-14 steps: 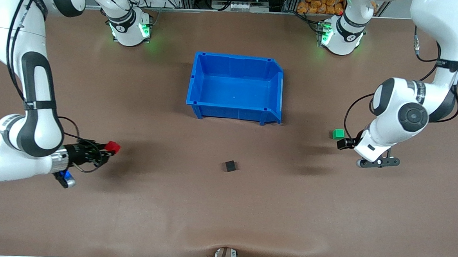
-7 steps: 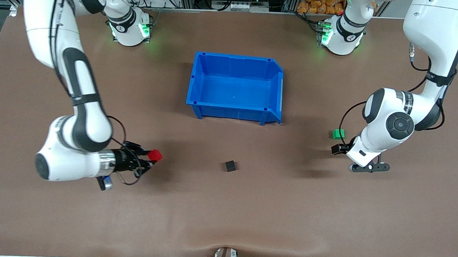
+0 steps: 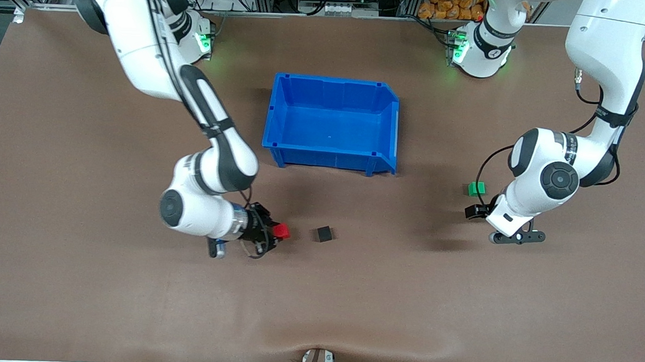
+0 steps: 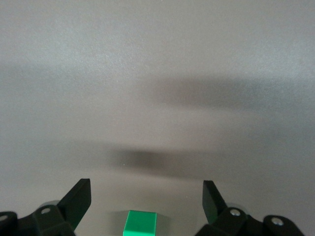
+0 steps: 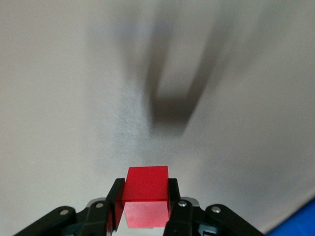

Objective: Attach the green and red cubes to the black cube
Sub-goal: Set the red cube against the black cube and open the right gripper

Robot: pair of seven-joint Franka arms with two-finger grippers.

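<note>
My right gripper pinches the smooth red cube beside the black cube, while my left gripper hangs wide over the green cube

Lots of open brown tabletop here, especially the whole strip nearest the front camera. The only big obstacle is the blue bin sitting mid-table, farther from the camera than the black cube. The right gripper, clamped on the red cube, is just beside the black cube toward the right arm's end, with only a narrow bare gap between them. On the black cube's other flank there's a wide bare stretch out to the green cube and the left gripper, fingers spread wide, right next to it. In the left wrist view the green cube sits between the fingers with room either side.
</note>
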